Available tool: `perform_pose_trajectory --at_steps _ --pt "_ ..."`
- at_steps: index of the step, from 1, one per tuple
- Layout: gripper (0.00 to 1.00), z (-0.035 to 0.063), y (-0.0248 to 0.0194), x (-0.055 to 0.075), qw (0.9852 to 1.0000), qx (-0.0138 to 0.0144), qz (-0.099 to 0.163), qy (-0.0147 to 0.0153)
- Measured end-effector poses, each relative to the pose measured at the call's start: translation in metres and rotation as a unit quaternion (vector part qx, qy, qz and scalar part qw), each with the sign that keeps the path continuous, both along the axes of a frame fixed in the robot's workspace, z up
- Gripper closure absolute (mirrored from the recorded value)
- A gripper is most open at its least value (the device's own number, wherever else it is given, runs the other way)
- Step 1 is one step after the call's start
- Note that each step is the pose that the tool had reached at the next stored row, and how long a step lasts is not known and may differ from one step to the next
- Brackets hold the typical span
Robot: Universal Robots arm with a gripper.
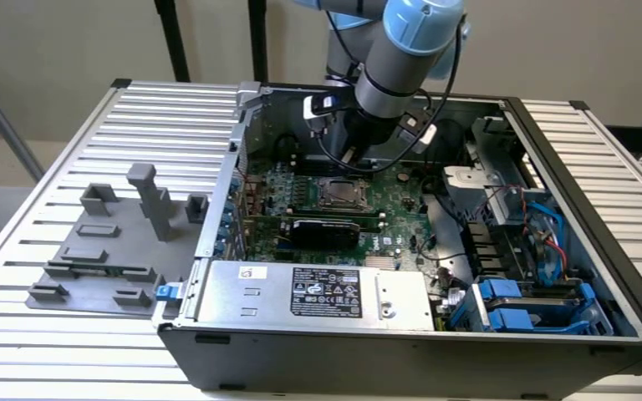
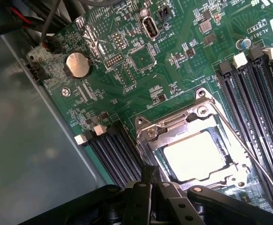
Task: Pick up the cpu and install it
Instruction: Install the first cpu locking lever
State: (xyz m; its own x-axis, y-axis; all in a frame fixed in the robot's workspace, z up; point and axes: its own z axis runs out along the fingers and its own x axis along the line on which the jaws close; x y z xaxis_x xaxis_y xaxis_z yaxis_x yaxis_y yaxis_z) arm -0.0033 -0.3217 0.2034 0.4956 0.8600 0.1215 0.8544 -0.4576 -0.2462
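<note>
**Cpu lies in the socket, with the gripper poised just behind it inside the case.**

Exterior view: your gripper hangs low in the open case, just behind the socket on the motherboard. The cpu reads as a pale square there. Cables cross the claw, but it is closed. Wrist view: the cpu sits flat and square inside the metal frame, apart from the gripper, so I judge it is not being held. The gripper's black body hides the socket's near edge. Whether the thin lever wire is latched is unclear.
</note>
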Motion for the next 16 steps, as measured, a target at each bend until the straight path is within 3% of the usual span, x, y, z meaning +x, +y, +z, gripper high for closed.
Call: perform_pose_trajectory --at_steps 9,16 --pt "0.89 -0.0002 0.0003 -0.0039 1.0 -0.0007 0.0 0.0" --pt "0.89 -0.0001 0.005 -0.0061 1.0 -0.0008 0.0 0.0"
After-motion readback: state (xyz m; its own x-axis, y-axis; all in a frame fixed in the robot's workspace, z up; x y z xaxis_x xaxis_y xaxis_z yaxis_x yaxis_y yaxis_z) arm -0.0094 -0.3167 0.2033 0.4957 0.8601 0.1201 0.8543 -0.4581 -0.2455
